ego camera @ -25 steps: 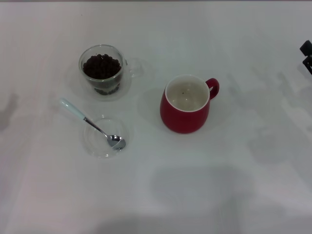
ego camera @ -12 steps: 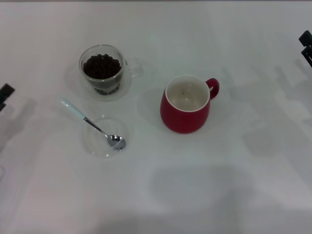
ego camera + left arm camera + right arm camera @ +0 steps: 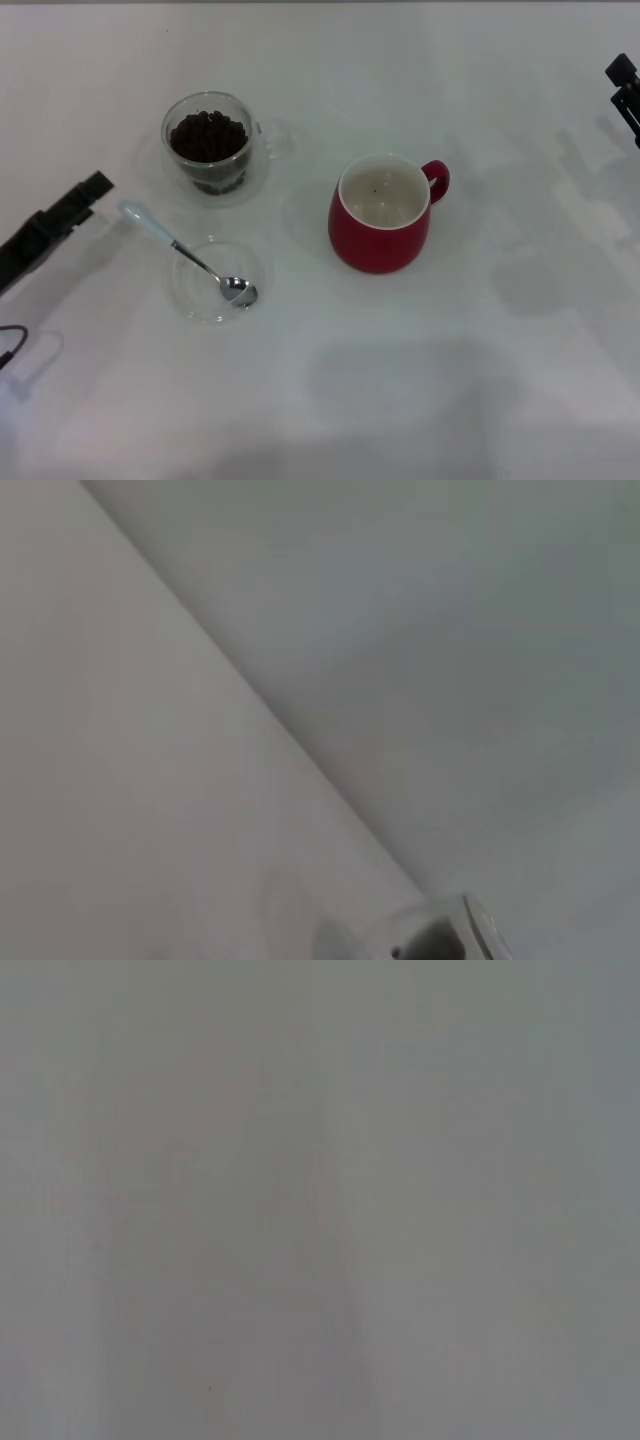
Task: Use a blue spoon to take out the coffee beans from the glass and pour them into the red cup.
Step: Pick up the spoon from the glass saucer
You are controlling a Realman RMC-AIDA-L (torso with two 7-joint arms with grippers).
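Note:
The glass (image 3: 212, 147) stands at the back left of the white table, heaped with dark coffee beans (image 3: 208, 136); its rim also shows in the left wrist view (image 3: 450, 935). The blue spoon (image 3: 187, 255) lies in front of it, its pale handle pointing back-left and its silver bowl resting in a flat clear glass dish (image 3: 213, 279). The red cup (image 3: 383, 212) stands upright to the right, its white inside holding nothing but a dark speck. My left gripper (image 3: 92, 188) reaches in from the left edge, just left of the spoon's handle tip. My right gripper (image 3: 624, 85) sits at the far right edge.
A dark cable (image 3: 10, 345) loops at the left edge below my left arm. The white table (image 3: 400, 380) stretches around the vessels. The right wrist view shows only blank surface.
My left arm has come in from the left edge toward the spoon's handle. My right gripper has shifted slightly back at the right edge. The vessels and spoon have not moved.

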